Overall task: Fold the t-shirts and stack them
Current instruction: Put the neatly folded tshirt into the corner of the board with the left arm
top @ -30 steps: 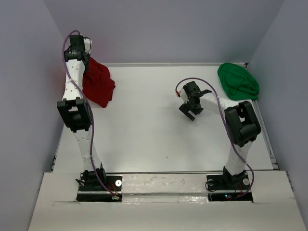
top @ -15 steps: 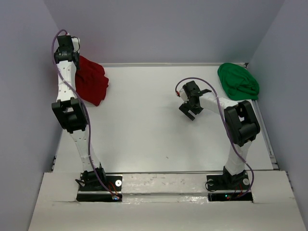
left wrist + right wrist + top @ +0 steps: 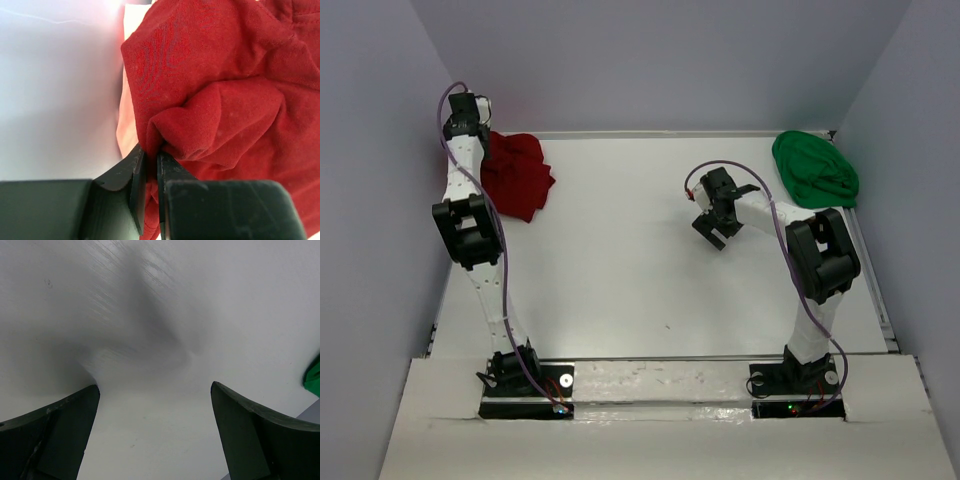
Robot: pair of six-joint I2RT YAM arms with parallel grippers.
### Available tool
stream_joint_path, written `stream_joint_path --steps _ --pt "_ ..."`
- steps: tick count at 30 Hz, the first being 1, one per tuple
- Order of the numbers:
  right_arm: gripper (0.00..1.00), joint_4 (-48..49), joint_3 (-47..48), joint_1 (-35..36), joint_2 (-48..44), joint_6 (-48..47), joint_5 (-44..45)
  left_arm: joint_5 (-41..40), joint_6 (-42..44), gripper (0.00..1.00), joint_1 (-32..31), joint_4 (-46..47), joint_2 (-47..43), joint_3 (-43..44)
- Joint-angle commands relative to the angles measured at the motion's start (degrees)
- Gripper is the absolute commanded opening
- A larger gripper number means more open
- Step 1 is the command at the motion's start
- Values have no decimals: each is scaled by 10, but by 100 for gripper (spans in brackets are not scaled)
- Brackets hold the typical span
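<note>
A robotics lab cell: left arm point(image 3: 470, 235) and right arm point(image 3: 820, 262) bolted to a white table point(image 3: 620, 280), enclosed by 3 plain pale walls point(image 3: 660, 60).

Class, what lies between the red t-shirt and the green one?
Bare table, in the top view, from red t-shirt to green t-shirt; the open right gripper hangs over it.
</note>
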Motion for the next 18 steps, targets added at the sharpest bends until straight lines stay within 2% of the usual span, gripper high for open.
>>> stream_joint_path --steps 1,18 --pt "100 -27 -26 2 51 10 -52 -16 9 0 6 47 -4 8" --pt "100 -45 -14 2 64 8 -80 -81 30 0 6 123 36 -25"
